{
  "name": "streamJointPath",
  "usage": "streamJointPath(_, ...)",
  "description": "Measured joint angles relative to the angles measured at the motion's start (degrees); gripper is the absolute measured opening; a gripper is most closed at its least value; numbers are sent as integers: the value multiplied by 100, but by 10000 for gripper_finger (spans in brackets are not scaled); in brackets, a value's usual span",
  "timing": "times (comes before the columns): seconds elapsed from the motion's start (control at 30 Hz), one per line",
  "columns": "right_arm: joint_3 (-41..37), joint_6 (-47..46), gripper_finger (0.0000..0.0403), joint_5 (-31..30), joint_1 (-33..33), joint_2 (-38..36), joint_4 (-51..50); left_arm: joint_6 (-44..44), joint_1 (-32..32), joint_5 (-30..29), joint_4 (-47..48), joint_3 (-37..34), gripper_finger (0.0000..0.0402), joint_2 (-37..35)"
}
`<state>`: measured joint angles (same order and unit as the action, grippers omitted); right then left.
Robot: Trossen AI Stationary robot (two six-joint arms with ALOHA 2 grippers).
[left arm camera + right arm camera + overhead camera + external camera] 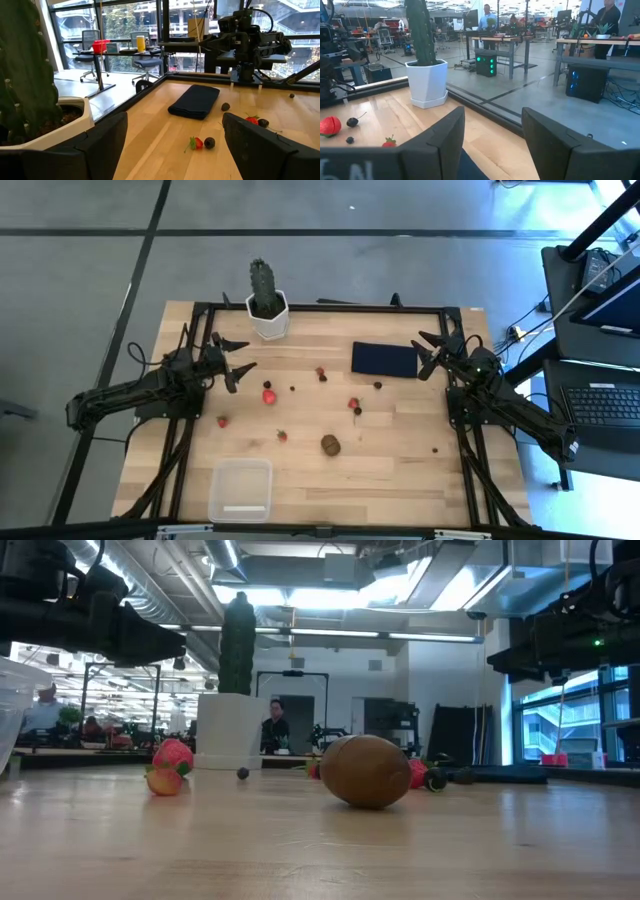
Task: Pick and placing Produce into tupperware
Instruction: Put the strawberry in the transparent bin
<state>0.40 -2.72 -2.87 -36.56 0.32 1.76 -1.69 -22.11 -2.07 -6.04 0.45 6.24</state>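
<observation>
Kiwi (366, 771) seen closest in low view, empty tupperware (241, 489) shown whole only from above (fruit scattered beyond), left gripper (236, 359) and right gripper (428, 352) both spread, nothing grasped.

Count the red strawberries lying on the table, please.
5, seen from above: one near the cactus side at centre, a large one beside the left end effector, one below it, one left of the kiwi, one mid-table. None looks hidden.

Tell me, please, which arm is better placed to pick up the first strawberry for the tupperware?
The left. Its gripper, fingers open, is beside the largest strawberry, on the tupperware side. The right gripper, also open, sits by the navy cloth, farther away.
</observation>
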Motion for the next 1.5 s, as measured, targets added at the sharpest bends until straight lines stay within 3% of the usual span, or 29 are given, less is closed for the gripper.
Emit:
streamJointPath(0.4,0,6,198,0,0,0,4,15,0,1,-4,2,317,0)
streamJointPath(0.63,0,0,198,2,-1,0,4,605,6,16,-168,74,317,5)
streamJointPath(0.8,0,4,198,2,0,0,4,288,182,765,28,538,314,242)
streamJointPath(1.0,0,15,198,1,-2,-1,9,262,488,742,1233,1700,296,1192)
streamJointPath(1.23,0,15,198,1,1,-2,9,93,804,461,2633,3018,283,2973)
streamJointPath(1.5,0,16,198,2,1,-2,7,92,1398,452,3594,3834,284,4644)
